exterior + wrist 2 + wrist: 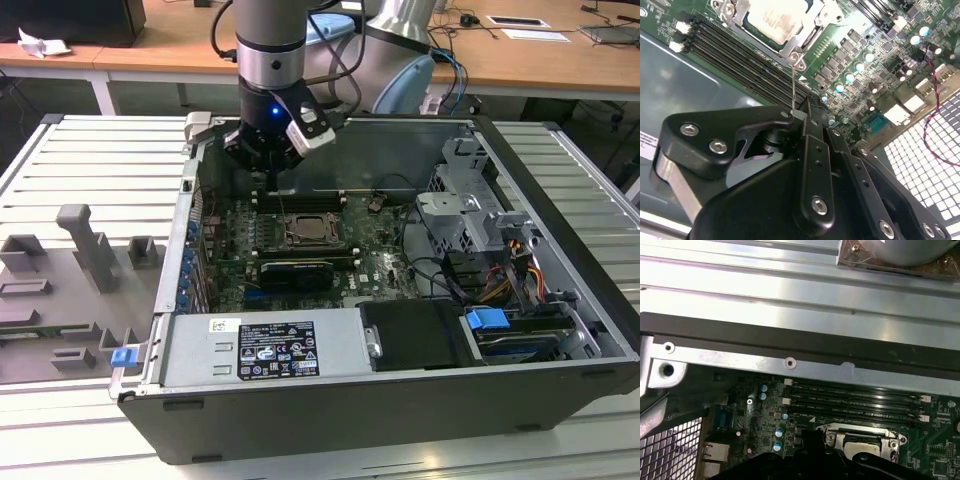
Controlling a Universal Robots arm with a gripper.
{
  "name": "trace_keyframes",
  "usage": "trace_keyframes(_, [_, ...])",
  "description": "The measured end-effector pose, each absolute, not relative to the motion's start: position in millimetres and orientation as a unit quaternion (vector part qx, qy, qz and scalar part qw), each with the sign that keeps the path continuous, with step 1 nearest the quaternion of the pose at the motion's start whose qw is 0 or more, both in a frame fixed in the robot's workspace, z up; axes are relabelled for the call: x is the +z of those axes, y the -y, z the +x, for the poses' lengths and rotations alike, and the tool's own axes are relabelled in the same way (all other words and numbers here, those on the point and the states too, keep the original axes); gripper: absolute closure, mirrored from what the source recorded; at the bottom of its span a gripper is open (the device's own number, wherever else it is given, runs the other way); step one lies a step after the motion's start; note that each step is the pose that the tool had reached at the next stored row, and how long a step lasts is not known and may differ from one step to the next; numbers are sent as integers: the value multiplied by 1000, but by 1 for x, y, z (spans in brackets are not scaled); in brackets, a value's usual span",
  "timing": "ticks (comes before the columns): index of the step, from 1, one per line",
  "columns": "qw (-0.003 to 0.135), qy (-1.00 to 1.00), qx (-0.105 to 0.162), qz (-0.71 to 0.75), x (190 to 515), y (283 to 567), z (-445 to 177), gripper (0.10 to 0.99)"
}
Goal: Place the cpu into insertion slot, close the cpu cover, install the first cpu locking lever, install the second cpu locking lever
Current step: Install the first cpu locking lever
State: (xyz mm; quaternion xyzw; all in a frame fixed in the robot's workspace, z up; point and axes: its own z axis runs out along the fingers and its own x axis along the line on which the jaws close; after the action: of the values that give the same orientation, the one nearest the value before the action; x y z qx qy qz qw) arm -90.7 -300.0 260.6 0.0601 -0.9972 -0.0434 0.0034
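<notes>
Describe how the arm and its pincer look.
The arm is a silver-grey cylinder with a dark band, a blue light below it and black cables alongside. A small white block sits at the wrist. The pincer is matte black, with rounded linkage plates held by silver screws.

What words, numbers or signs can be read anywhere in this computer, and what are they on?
Nothing can be quoted with certainty.
Large black label on the grey metal box: rows of print and symbols, too small to read.
Small white sticker beside it: blurred.
White print along the memory slots in the first wrist view: too small to read.
</notes>
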Motion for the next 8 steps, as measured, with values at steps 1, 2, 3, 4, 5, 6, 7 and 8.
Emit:
trace_keyframes(1, [3, 997, -43, 60, 261, 300, -90, 980])
trace_keyframes(2, [3, 997, -43, 60, 261, 300, -89, 980])
trace_keyframes(3, [3, 997, -43, 59, 261, 300, -86, 980])
trace_keyframes(4, [3, 997, -43, 59, 261, 300, -84, 980])
trace_keyframes(5, [3, 997, -43, 59, 261, 300, -83, 980])
trace_keyframes(6, [3, 997, -43, 59, 261, 300, -82, 980])
trace_keyframes(7, [3, 997, -43, 59, 261, 300, -80, 980])
trace_keyframes(8, [3, 997, -43, 59, 261, 300, -79, 980])
